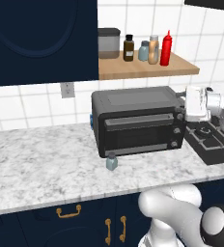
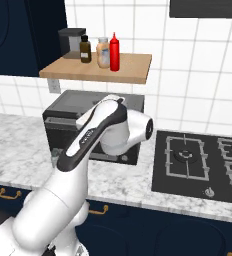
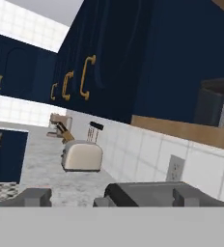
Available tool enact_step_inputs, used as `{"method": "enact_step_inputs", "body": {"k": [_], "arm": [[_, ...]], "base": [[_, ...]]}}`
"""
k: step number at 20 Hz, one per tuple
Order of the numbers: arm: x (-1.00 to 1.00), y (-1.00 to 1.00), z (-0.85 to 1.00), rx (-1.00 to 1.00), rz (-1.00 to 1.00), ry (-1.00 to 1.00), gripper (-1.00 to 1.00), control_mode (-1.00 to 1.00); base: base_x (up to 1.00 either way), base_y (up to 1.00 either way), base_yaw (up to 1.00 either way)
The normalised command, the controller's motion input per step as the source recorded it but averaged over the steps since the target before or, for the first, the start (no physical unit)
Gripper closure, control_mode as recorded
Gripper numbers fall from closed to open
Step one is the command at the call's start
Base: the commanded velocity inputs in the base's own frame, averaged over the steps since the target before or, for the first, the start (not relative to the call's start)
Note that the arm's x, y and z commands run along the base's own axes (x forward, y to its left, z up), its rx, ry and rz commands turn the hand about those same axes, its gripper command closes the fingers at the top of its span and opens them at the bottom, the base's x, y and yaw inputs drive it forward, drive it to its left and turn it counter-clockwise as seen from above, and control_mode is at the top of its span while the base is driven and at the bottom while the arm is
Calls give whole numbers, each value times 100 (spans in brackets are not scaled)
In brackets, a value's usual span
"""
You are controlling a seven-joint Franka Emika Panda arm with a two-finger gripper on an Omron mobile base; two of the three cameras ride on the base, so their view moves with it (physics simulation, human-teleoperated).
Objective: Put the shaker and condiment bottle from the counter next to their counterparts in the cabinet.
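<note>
My pincer point(image 3: 104, 195) is released, fingers spread wide and grasping nothing. The shaker point(image 1: 112, 162) stands on the counter point(image 1: 41, 164) just before the toaster oven point(image 1: 138, 120). The condiment bottle point(image 1: 166, 48) stands on the cabinet shelf point(image 1: 147, 70) beside the tan bottle point(image 1: 154, 49).

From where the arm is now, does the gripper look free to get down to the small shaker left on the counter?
Probably yes: the shaker stands alone on the counter before the toaster oven, and the open gripper holds nothing.
</note>
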Motion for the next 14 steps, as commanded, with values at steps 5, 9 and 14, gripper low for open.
{"method": "enact_step_inputs", "body": {"k": [5, 9, 14], "arm": [[-54, 16, -50, -1, 6, 0, -100, -100], [-47, 34, -44, -11, 3, 3, -100, -100], [-52, 28, -44, -20, 3, 9, -100, -100]], "base": [[0, 0, 0], [0, 0, 0], [0, 0, 0]]}}
